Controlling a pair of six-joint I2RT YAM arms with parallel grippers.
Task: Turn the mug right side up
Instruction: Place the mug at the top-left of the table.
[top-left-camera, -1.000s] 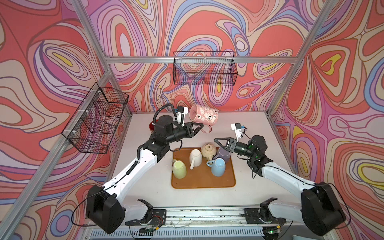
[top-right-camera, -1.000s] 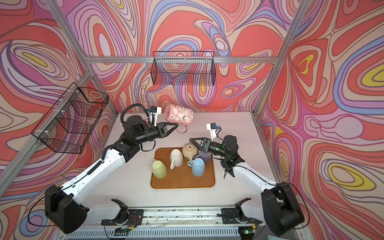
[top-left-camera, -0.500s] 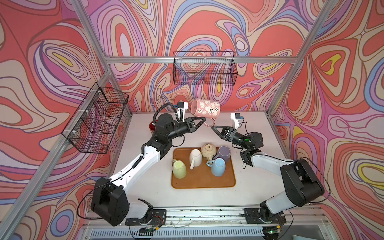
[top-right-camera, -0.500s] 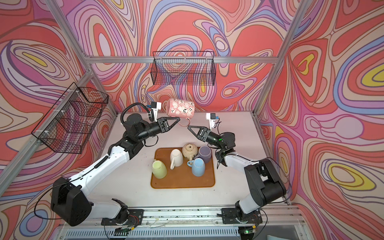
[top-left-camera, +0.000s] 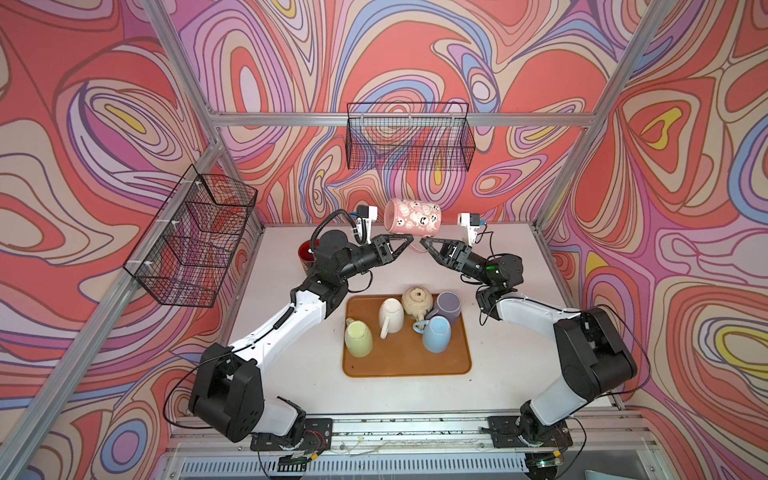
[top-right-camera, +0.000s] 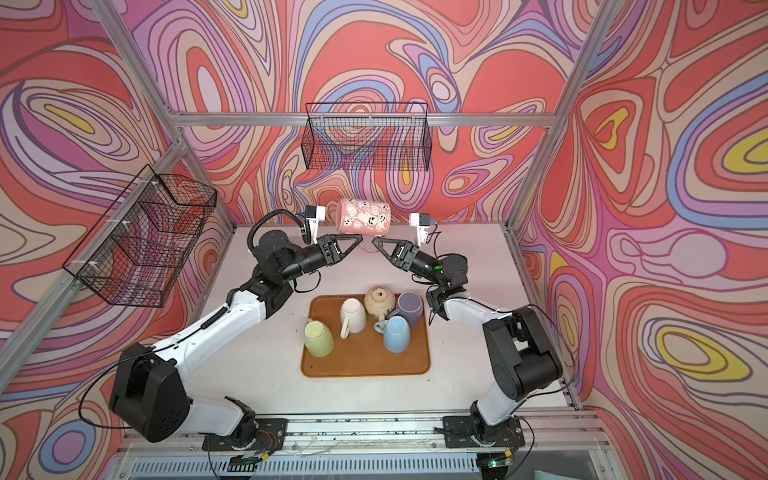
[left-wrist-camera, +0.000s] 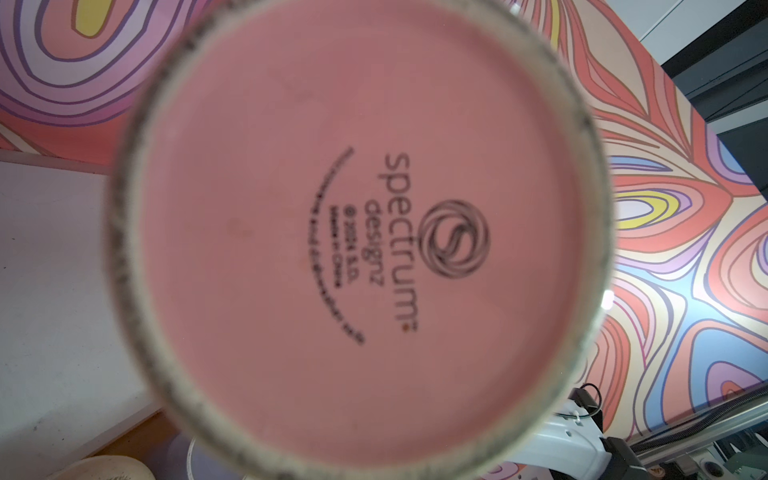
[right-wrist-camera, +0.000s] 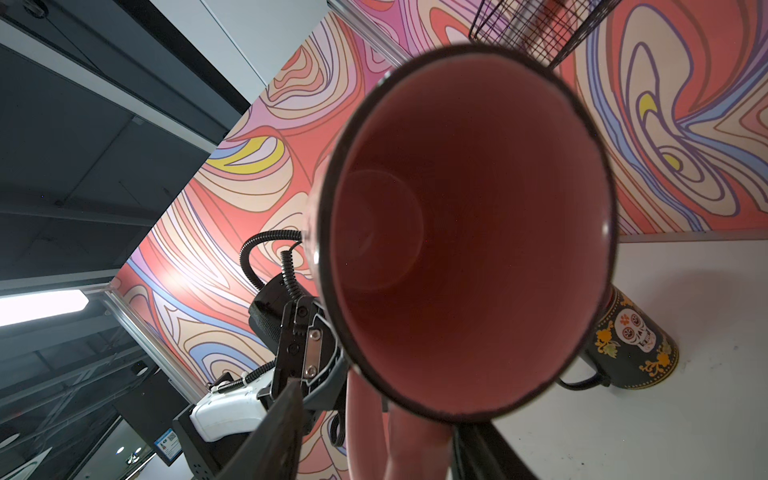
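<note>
Swirl-patterned enclosure, white desk (top-left-camera: 498, 374). Item: pink mug (top-left-camera: 412, 216), held aloft on its side over the desk's rear, mouth toward the right arm. Left fingers (top-left-camera: 392, 246) were clamped on its handle, bearing it. Right fingers (top-left-camera: 434, 248) stood parted astride that handle, probably for a handover.

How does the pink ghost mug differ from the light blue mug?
The pink ghost mug hangs sideways in the left claw; the light blue mug stands upside down on the tray. The pink one is patterned, the blue one plain. Both have a handle.
</note>
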